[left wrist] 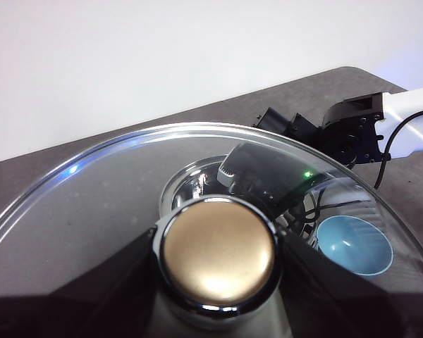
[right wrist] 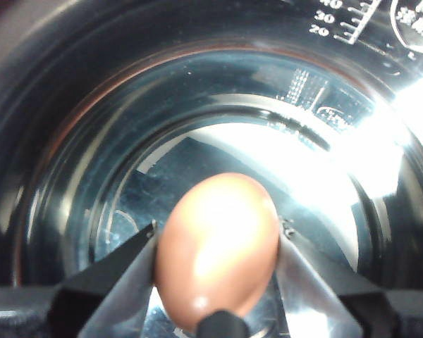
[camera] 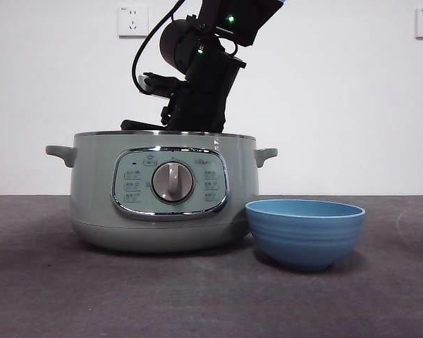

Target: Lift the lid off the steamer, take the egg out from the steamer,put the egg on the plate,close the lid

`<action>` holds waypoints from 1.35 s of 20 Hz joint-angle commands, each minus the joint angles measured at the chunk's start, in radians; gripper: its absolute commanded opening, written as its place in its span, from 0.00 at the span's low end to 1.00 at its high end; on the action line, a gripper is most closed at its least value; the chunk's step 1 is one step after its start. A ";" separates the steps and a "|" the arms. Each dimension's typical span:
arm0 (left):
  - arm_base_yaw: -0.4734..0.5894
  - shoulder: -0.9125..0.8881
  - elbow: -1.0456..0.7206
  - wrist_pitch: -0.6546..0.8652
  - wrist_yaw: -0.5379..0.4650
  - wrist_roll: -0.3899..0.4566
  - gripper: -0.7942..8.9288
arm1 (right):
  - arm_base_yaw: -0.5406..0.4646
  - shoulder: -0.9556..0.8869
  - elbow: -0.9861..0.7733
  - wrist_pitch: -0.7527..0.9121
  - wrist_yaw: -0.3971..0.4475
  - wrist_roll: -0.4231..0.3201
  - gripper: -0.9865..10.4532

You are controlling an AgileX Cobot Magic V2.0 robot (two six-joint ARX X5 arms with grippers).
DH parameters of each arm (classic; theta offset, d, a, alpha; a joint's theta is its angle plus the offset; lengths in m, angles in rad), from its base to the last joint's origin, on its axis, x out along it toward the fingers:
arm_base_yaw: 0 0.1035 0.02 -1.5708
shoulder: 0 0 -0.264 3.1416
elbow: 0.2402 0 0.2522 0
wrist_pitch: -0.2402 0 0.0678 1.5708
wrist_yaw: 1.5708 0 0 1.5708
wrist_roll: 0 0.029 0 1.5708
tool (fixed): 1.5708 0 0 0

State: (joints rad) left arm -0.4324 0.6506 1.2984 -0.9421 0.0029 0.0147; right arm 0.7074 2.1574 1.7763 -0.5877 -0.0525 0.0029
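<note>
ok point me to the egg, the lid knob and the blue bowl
egg [right wrist: 217, 250], right wrist view, middle of its shell between the gripper's jaws
lid knob [left wrist: 218, 252], left wrist view, its round top face
blue bowl [camera: 304, 236], front view, ribbed outer wall beside the steamer [camera: 92, 204]

My front camera sits low, near table height, looking level at the dial side of the pale sage-green round steamer pot [camera: 163, 193], close enough that it fills much of the frame. My left wrist camera looks down through the domed glass lid [left wrist: 113, 204], held up in front of that pot, and shares the small blue ribbed bowl [left wrist: 354, 244] beside the pot [camera: 304, 232] with the front view. My right wrist camera peers closely into the pot's shiny interior [right wrist: 324, 141].
</note>
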 commanded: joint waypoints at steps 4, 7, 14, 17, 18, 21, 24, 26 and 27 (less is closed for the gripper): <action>0.000 -0.011 0.021 0.050 0.001 -0.003 0.07 | 0.003 -0.095 0.002 0.006 0.000 -0.005 0.07; 0.000 -0.011 0.021 0.050 0.001 -0.003 0.07 | 0.002 -0.268 0.001 -0.084 0.003 -0.031 0.07; 0.000 -0.011 0.021 0.050 0.002 -0.003 0.07 | -0.097 -0.629 -0.005 -0.421 0.053 -0.079 0.07; 0.000 -0.011 0.021 0.048 0.004 -0.003 0.07 | -0.169 -0.699 -0.062 -0.461 0.046 -0.083 0.07; 0.000 -0.011 0.021 0.046 0.004 -0.003 0.07 | -0.194 -0.725 -0.102 -0.457 0.018 -0.084 0.07; 0.000 -0.011 0.021 0.042 0.004 -0.003 0.07 | -0.257 -0.813 -0.298 -0.370 -0.037 -0.082 0.07; 0.000 -0.011 0.021 0.041 0.004 -0.003 0.07 | -0.270 -0.860 -0.510 -0.238 -0.097 -0.071 0.07; 0.000 -0.011 0.021 0.034 0.005 -0.003 0.07 | -0.268 -0.857 -0.608 -0.156 -0.130 -0.071 0.07; 0.000 -0.011 0.021 0.027 0.005 -0.003 0.07 | -0.263 -0.849 -0.656 -0.095 -0.160 -0.063 0.07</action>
State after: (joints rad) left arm -0.4324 0.6506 1.2984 -0.9592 0.0067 0.0147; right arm 0.4435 1.3083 1.1301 -0.7036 -0.2047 -0.0685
